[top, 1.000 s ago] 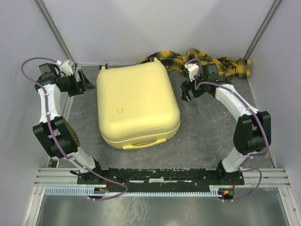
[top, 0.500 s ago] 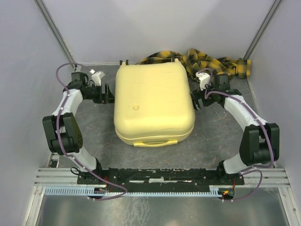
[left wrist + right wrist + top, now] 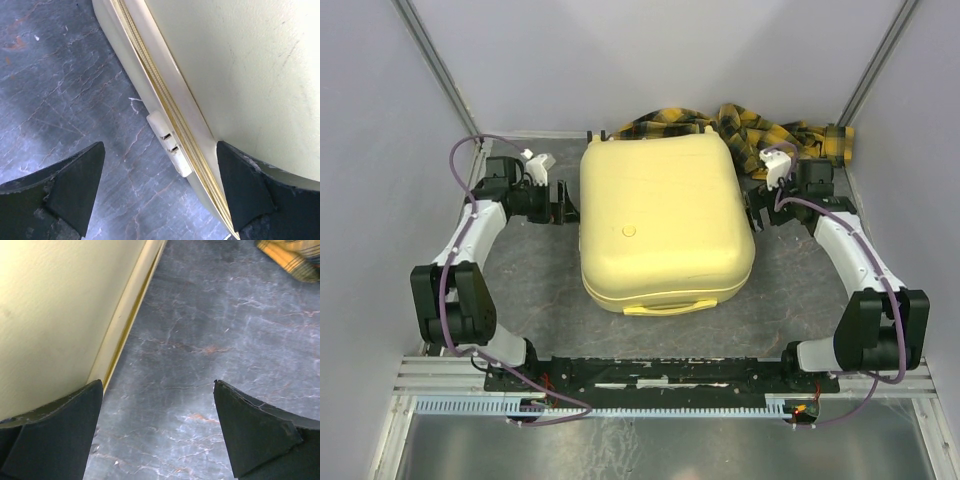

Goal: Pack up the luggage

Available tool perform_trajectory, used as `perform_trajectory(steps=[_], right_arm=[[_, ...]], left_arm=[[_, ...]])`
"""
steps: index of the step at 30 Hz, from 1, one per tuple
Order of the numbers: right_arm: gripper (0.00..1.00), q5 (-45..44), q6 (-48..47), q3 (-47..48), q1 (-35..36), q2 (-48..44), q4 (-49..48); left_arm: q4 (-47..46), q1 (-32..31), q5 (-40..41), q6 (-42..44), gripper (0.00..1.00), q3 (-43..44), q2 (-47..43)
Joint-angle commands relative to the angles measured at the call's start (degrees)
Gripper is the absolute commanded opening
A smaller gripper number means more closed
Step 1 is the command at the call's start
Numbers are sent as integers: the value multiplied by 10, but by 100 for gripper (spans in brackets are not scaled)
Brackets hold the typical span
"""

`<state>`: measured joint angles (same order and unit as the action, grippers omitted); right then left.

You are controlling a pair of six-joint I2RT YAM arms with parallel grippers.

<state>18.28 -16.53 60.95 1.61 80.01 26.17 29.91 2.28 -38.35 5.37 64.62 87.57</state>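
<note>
The closed luggage (image 3: 665, 225) lies flat on the tabletop (image 3: 530, 275), between the two arms. The left gripper (image 3: 563, 203) and right gripper (image 3: 752, 211) sit just beside its sides, both spread wide and holding nothing.

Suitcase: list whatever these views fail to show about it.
- Inside: the shut suitcase hides it, every view.
- Far side: top view, its own lid covers it and part of the cloth.
- Zipper seam: left wrist view, cut off by frame edges.
- Contact with right end effector: right wrist view, unclear.
</note>
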Motion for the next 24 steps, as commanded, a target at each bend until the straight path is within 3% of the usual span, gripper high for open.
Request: perform_trajectory(steps=[1, 9, 12, 16, 24], right_arm=[[99, 89, 5, 34, -35, -50, 43], [99, 116, 110, 125, -75, -88, 80], [99, 117, 153, 166, -78, -96, 113], [99, 119, 188, 168, -79, -130, 133], [99, 110, 194, 76, -79, -194, 124]], left_arm=[[93, 11, -54, -11, 99, 99, -14], [280, 80, 61, 60, 99, 369, 73], [296, 80, 128, 60, 99, 419, 79], [266, 79, 171, 77, 99, 378, 32], [183, 34, 240, 47, 99, 172, -93]])
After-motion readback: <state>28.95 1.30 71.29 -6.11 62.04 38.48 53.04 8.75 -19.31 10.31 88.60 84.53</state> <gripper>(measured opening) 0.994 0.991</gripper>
